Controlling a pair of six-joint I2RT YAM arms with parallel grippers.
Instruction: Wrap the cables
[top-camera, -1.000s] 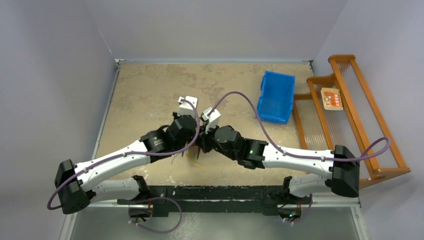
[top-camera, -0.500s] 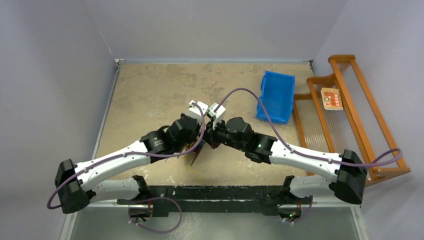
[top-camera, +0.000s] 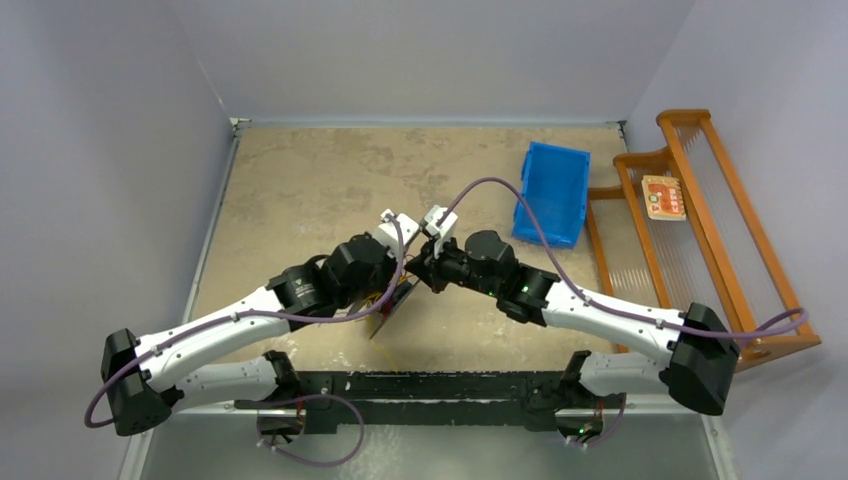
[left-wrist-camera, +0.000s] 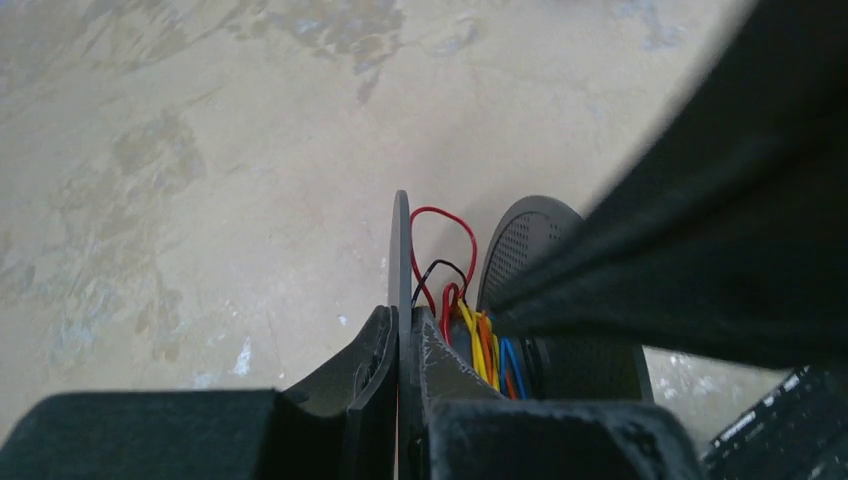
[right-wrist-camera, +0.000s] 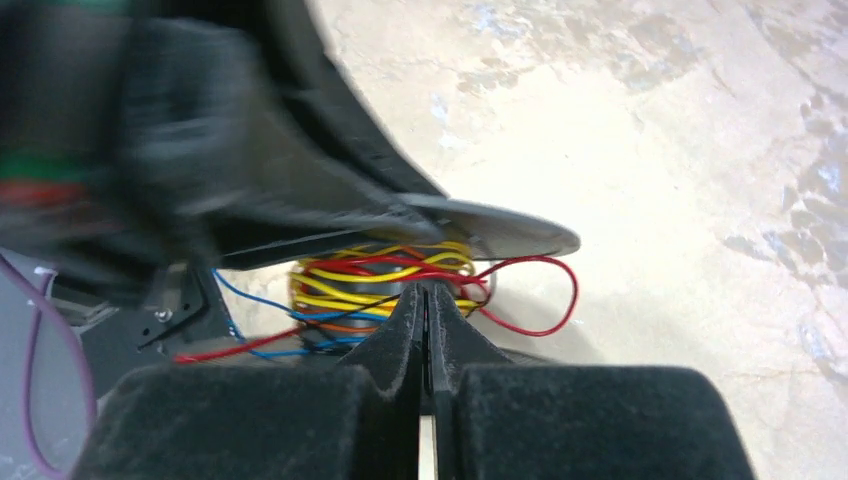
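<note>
The black two-flanged spool (top-camera: 396, 306) hangs tilted between both arms near the table's front middle. My left gripper (top-camera: 392, 290) is shut on one thin flange (left-wrist-camera: 401, 240), seen edge-on between its fingers (left-wrist-camera: 375, 345). The cables (left-wrist-camera: 470, 335) are red, yellow, orange, blue and black strands wound on the core, with a red loop (left-wrist-camera: 441, 209) sticking out. My right gripper (right-wrist-camera: 425, 292) is shut with its tips against the wound cables (right-wrist-camera: 360, 272), and seems to pinch a red strand that loops out to the right (right-wrist-camera: 572, 290). The left arm blurs the upper left of the right wrist view.
A blue bin (top-camera: 552, 193) stands at the back right. A wooden rack (top-camera: 716, 215) with an orange card (top-camera: 663, 197) lies along the right edge. A loose yellow strand (top-camera: 392, 345) trails to the table below the spool. Purple arm cables arch above the wrists.
Both wrists have shifted right and the right one farther back. The spool has turned from under the wrists to a tilted stand. The right forearm's elbow end has swung nearer the front edge.
</note>
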